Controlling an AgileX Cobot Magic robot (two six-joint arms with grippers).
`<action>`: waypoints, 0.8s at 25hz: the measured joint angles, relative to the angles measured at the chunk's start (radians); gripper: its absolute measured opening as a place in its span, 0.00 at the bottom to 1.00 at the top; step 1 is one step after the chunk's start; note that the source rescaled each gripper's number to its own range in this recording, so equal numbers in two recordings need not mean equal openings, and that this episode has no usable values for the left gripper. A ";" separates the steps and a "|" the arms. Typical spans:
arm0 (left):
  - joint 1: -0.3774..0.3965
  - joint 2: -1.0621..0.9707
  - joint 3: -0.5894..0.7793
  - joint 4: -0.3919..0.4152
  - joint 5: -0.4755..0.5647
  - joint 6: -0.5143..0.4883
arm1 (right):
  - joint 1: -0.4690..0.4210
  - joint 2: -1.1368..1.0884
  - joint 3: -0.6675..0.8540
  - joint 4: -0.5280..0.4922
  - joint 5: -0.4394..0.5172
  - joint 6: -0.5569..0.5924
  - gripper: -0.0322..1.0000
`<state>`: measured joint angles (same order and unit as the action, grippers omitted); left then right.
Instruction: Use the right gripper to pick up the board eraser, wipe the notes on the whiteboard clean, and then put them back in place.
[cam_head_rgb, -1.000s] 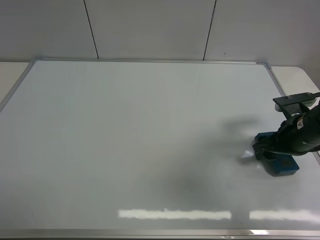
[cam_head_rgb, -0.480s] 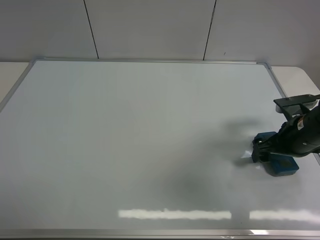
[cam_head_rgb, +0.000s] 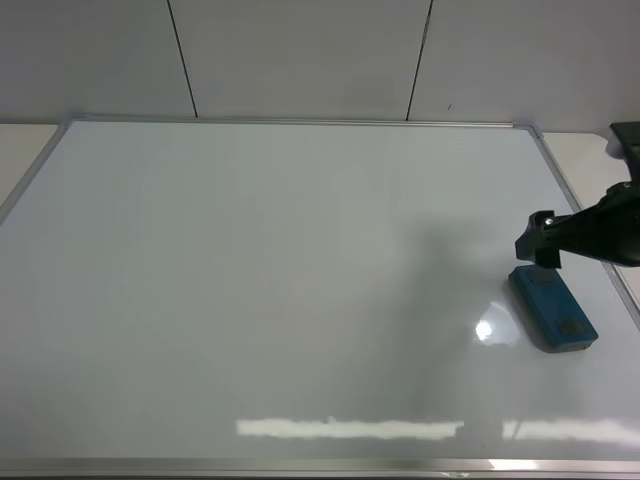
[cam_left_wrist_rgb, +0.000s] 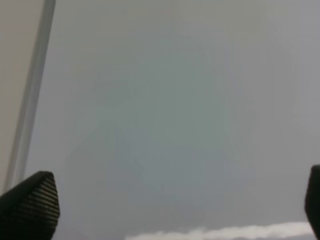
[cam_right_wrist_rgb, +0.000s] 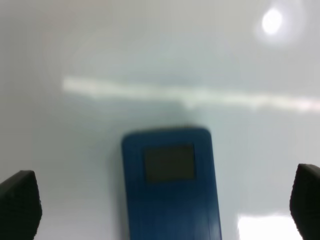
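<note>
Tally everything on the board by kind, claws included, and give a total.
Whiteboard: 1
Board eraser: 1
Claws: 2, the right claw and the left claw
Red notes: 0 visible
Total: 4

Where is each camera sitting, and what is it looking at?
Exterior high: up above, looking down at the whiteboard; the right claw hangs above the eraser.
Left wrist: on the left arm, facing bare board; both fingertips show, wide apart.
Right wrist: on the right arm, facing the eraser; open fingertips show.
Shared: high and right wrist views both show the eraser.
</note>
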<state>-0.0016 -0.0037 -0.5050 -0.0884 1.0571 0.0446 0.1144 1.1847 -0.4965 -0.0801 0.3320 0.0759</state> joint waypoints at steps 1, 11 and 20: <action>0.000 0.000 0.000 0.000 0.000 0.000 | 0.000 -0.061 0.000 0.014 0.012 -0.012 1.00; 0.000 0.000 0.000 0.000 0.000 0.000 | 0.000 -0.631 0.000 0.060 0.168 -0.031 1.00; 0.000 0.000 0.000 0.000 0.000 0.000 | 0.000 -0.954 0.000 0.096 0.426 -0.030 1.00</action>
<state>-0.0016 -0.0037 -0.5050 -0.0884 1.0571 0.0446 0.1144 0.2308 -0.4965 0.0160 0.7580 0.0459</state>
